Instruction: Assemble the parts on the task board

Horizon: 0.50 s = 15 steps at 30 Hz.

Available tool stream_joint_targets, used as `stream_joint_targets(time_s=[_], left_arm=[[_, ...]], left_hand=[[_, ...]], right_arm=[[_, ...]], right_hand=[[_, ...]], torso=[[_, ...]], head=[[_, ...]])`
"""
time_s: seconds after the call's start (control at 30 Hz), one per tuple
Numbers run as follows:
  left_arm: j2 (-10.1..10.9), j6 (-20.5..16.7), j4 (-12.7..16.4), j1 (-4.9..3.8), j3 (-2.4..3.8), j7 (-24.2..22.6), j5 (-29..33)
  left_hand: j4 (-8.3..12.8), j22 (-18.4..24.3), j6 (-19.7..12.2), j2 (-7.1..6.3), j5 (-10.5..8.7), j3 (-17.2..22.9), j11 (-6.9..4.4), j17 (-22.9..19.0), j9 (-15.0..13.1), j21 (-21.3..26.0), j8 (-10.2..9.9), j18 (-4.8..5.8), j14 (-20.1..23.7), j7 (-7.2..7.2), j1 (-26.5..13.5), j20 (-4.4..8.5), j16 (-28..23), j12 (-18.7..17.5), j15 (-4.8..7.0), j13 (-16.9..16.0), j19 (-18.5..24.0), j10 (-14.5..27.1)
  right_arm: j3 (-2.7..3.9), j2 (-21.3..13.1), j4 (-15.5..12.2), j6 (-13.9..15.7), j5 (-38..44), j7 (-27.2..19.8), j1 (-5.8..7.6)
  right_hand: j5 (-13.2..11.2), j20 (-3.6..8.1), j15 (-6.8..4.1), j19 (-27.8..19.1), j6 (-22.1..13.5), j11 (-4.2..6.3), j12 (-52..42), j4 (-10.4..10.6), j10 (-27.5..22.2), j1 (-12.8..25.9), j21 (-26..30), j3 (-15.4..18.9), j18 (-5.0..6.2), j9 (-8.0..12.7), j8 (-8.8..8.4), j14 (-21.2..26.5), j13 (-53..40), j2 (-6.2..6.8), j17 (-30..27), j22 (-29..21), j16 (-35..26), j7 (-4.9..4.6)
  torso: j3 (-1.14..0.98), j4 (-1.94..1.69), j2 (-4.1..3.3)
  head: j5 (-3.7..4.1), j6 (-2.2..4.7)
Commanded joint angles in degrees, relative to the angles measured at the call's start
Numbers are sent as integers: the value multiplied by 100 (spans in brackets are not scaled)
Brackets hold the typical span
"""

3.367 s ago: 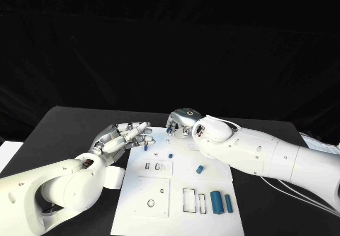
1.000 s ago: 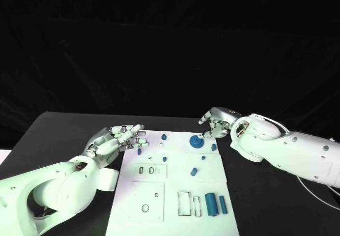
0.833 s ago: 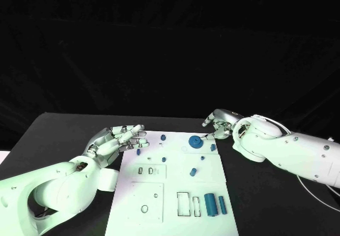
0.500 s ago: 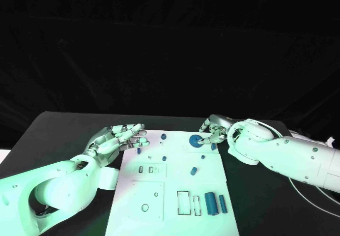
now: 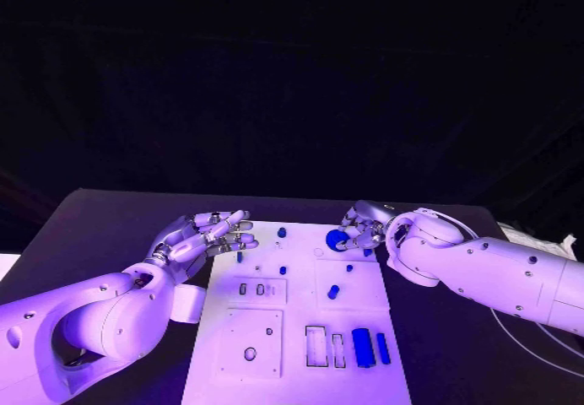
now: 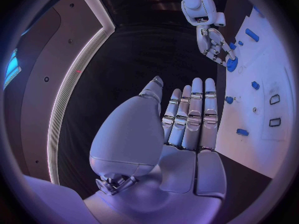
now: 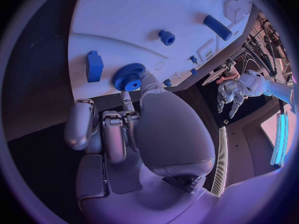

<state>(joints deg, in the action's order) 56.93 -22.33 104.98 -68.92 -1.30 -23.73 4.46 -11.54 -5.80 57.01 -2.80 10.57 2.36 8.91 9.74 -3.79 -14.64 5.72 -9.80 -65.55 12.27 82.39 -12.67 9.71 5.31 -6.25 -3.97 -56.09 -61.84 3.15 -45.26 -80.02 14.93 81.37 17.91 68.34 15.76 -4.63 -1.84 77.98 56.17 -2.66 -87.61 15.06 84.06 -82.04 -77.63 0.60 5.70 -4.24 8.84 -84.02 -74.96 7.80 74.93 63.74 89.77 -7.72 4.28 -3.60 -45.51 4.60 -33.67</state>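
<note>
Left robot hand, silver and jointed, hovers at the left far edge of the board, fingers extended and slightly spread, holding nothing; in the left wrist view its fingers lie straight and side by side. The black tabletop carries the board, a flat white plate with rectangular and oval cut-outs. Small blue pegs stand near the board's far edge, just beside the left fingertips. A short blue cylinder lies at the board's middle. Two longer blue bars lie side by side near the board's near right corner, beside rectangular slots. A blue toothed gear, round with a central hub, sits at the far right of the board. Right robot hand rests at this gear, fingers curled; the right wrist view shows a fingertip touching the gear, but a firm grip cannot be told. A blue block stands just beside the gear.
</note>
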Motion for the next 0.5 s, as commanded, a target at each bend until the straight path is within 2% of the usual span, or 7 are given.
stream_joint_targets(time_s=[0.03,0.3,0.43,0.5], left_arm=[[-15,125,4,-9,4,-18,11],[-20,136,1,-9,4,-3,11],[-21,141,0,-9,4,7,11],[-22,144,-1,-9,4,12,11]], left_hand=[[44,9,2,5,-24,-1,42,8,5,30,-32,-69,-8,33,-14,-8,-24,-37,-19,4,-25,-9],[44,9,2,5,-24,-1,42,8,5,30,-32,-69,-8,33,-14,-8,-24,-37,-19,4,-25,-9],[44,9,2,5,-24,-1,42,8,5,30,-32,-69,-8,33,-14,-8,-24,-37,-19,4,-25,-9],[44,9,2,5,-24,-1,42,8,5,30,-32,-69,-8,33,-14,-8,-24,-37,-19,4,-25,-9]], right_arm=[[-2,12,11,52,135,-22,-10],[-2,48,37,71,333,-24,-16],[-2,73,35,29,725,20,-45],[-2,81,27,-23,931,46,-63]], right_hand=[[30,1,48,63,60,-10,-38,-54,491,-9,-56,-22,-74,-9,45,-598,-1315,-78,1507,49,23,4],[-203,10,33,123,223,11,-120,-204,532,-120,-162,-210,-104,-11,108,-598,-1395,-220,1507,232,23,31],[-310,22,17,170,315,33,-163,-275,555,-157,-225,-297,-124,-17,133,-598,-1436,-219,1507,351,23,57],[-524,32,6,194,358,45,-179,-310,563,-152,-262,-376,-136,-16,131,-598,-1450,-184,1507,418,23,69]], torso=[[3,0,0],[3,-4,2],[4,-1,3],[5,1,2]], head=[[3,-3],[-1,-24],[-5,-34],[-7,-41]])
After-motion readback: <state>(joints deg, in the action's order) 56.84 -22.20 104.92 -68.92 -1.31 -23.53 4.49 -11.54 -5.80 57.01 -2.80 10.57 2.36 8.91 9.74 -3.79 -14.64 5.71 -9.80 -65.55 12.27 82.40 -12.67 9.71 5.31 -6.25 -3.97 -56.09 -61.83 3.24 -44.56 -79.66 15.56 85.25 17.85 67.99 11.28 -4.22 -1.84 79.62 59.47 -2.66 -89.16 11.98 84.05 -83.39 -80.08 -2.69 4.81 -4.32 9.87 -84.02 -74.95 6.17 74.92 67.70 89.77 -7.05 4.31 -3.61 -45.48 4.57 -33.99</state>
